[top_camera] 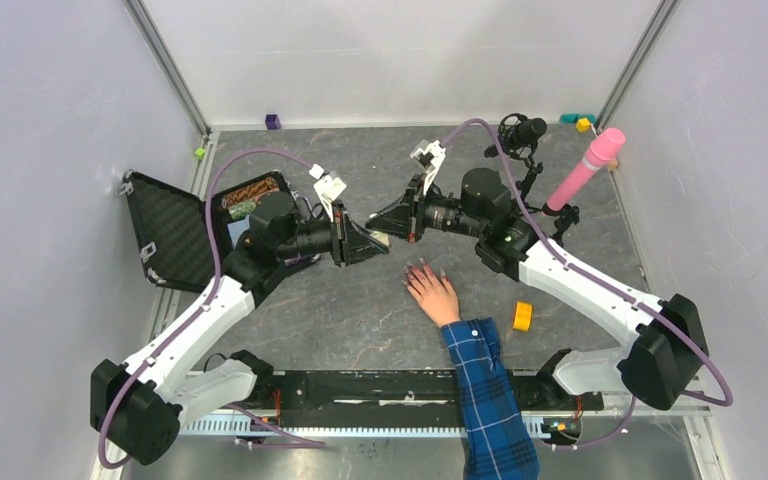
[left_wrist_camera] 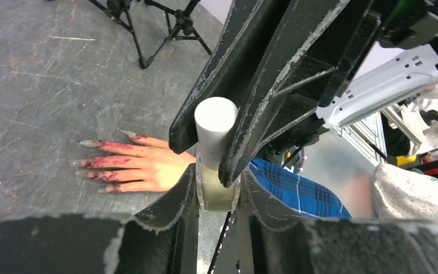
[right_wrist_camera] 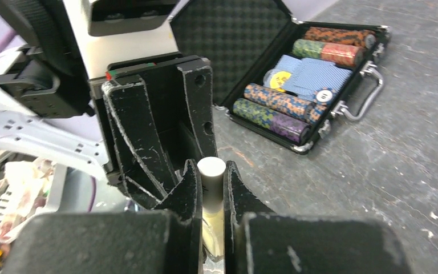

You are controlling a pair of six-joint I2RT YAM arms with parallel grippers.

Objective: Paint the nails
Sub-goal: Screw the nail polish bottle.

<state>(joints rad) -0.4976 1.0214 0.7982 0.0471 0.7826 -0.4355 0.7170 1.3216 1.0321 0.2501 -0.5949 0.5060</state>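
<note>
The left gripper [left_wrist_camera: 218, 181] is clamped tight on the clear glass body of a small bottle [left_wrist_camera: 217, 197], the right gripper [right_wrist_camera: 210, 174] pinches its smooth white cylindrical cap [left_wrist_camera: 215, 123], and the long, pointed, red-smeared nails [left_wrist_camera: 85, 162] lie flat on the grey stone-textured table [top_camera: 360, 320], just near-right of both.

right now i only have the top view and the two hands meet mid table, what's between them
Observer: A small bottle, upright; the left hand is shut on its clear body.
Operator: and the right one
Observer: The right hand is shut on the white cap.
Operator: nails done yet
Observer: Dark red is smeared along the person's fingers; whether the nails are coated I can't tell.
</note>
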